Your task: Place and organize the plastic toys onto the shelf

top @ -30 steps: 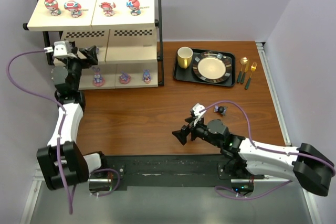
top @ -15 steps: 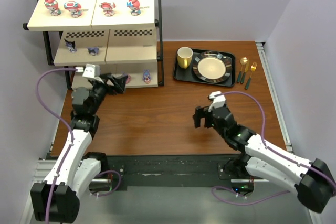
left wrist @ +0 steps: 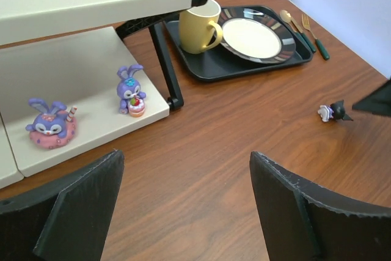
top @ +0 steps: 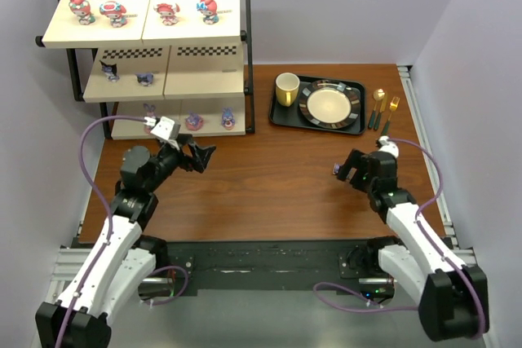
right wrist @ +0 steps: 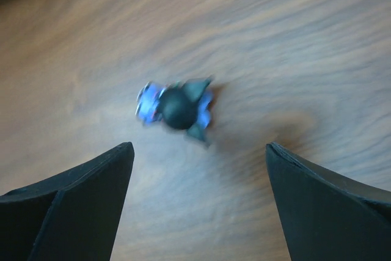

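Note:
The shelf stands at the back left. Its top board carries several red and pink toys. Two dark toys sit on the middle board, and purple bunnies on the bottom one. Two of the bunnies show in the left wrist view. One dark toy lies on the table at the right. My right gripper hangs open just above and beside it, not touching; the view is blurred. My left gripper is open and empty over the wood in front of the shelf.
A black tray at the back holds a yellow mug and a plate. Gold cutlery lies to its right. The shelf's black corner post stands between my left gripper and the tray.
My left arm has pulled out of the shelf and swung down and right over the table. My right arm has swung right to the dark toy, its jaws narrowing slightly.

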